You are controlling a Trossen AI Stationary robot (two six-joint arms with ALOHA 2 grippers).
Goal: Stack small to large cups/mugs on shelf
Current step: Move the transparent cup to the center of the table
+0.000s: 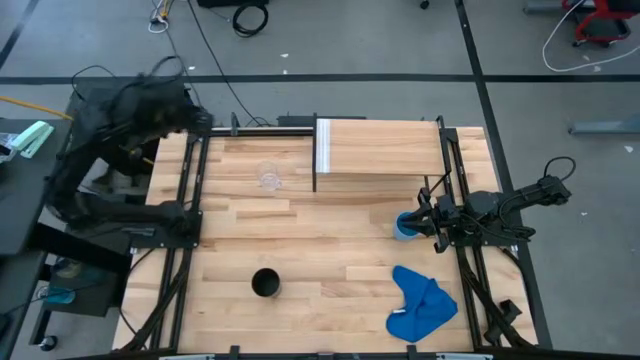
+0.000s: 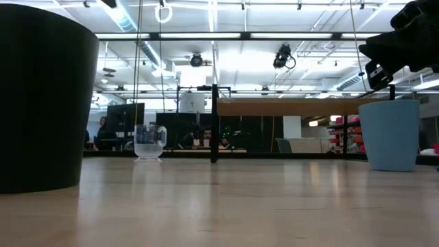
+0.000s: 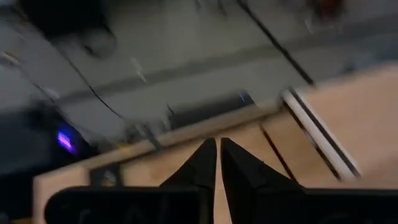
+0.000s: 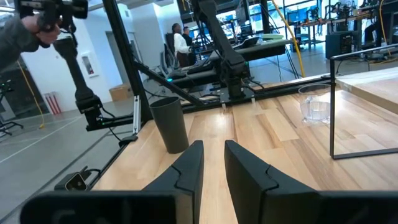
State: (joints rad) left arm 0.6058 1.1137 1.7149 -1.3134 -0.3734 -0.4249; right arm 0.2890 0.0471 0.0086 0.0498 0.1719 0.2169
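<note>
the tabletop (image 1: pixel 330 260) under me is light wood in glued strips, smooth, with a soft sheen in the low view. the shelf (image 1: pixel 385 148) has the same pale wood on top, a white panel at its end and thin black legs. the small cup (image 1: pixel 269 177) is clear and glossy, like glass or plastic. the black cup (image 1: pixel 265 283) looks matt. the light-blue cup (image 2: pixel 389 134) is smooth and matt. the blue cloth (image 1: pixel 421 304) is soft and wrinkled. the fingers (image 4: pixel 186 171) of my right gripper (image 4: pixel 214 163) look like dark matt plastic.
</note>
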